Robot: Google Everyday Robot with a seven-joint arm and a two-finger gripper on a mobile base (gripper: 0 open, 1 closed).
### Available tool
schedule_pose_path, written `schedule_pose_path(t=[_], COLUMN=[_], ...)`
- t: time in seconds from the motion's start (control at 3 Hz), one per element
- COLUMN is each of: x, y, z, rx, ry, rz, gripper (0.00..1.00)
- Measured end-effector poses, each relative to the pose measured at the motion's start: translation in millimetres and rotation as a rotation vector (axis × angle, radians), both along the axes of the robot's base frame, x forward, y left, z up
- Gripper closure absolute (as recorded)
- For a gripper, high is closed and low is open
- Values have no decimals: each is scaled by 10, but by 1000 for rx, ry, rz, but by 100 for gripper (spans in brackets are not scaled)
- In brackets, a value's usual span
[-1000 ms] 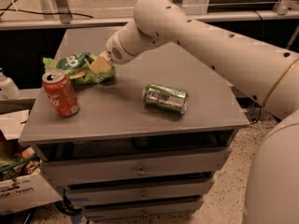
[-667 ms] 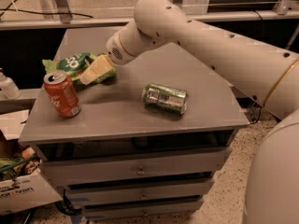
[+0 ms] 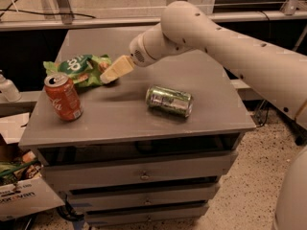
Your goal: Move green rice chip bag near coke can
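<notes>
The bag (image 3: pixel 79 70) lies crumpled at the back left of the bench (image 3: pixel 120 126), logo up, just behind the coke can (image 3: pixel 63 97) - the two look to be touching or nearly so. The coke can stands upright near the bench's left front edge. The tool (image 3: pixel 115 70) is at the bag's right edge, angled down toward it; whether it is spread or pressed together cannot be told. A silver-green can (image 3: pixel 169 100) lies on its side mid-bench - well apart from the bag.
</notes>
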State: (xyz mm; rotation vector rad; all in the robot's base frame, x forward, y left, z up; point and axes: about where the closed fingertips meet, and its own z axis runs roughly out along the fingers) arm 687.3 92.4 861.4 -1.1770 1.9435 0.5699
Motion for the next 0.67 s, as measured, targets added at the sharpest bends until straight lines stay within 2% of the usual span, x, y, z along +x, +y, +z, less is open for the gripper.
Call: schedule_pose_path(t=[0.33, 0.67], x=[-61, -103], y=[88, -51], z=[82, 250], rx=[3, 21], ry=[-14, -56], rz=[42, 56], gripper=[0, 0])
